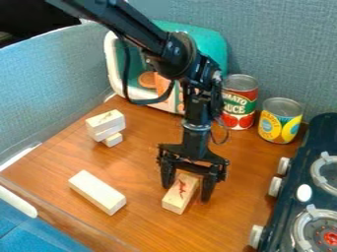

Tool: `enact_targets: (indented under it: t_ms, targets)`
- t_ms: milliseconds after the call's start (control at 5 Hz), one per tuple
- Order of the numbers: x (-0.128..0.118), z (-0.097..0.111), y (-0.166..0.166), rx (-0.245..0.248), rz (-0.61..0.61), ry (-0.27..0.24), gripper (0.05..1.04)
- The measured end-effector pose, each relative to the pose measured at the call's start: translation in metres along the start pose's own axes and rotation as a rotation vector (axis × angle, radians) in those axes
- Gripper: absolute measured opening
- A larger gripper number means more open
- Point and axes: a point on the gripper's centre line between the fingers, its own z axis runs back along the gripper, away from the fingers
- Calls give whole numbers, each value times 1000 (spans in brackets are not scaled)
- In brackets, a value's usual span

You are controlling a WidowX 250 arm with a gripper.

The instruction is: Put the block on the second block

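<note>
- The marked block (pixel 175 199), red scrawl on its upper face, lies flat on the wooden table (pixel 148 157), its far end between the fingers of the gripper (pixel 187 195)
- The gripper's fingers stand spread either side of it, with a gap showing on the right finger's side, so I judge that nothing is gripped
- The approach looks done; closing, lifting, carrying across and setting down are all left, if this is the block to be moved
- A plain block (pixel 97 192) lies flat and apart, towards the near left; nothing rests on it, so it could be the second block, though I cannot tell for certain
- Farther back on the left is a small stack of blocks (pixel 105 125), another possible target
- Beyond the work stand two cans, the red one (pixel 239 101) and the yellow one (pixel 281 120), with the dark stove (pixel 289 172) at the right
</note>
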Motion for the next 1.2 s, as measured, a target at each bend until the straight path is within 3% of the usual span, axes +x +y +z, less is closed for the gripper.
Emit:
enact_targets:
  t_ms: [400, 600, 800, 1000, 1200]
  targets:
    - [-27, -7, 20, 60, -34, 81, 963]
    - [-26, -6, 20, 54, 2, 50, 696]
    - [-27, 6, 23, 3, 49, -4, 574]
    - [-27, 8, 27, -41, 64, -8, 573]
    - [-29, 15, 26, -52, 73, -14, 574]
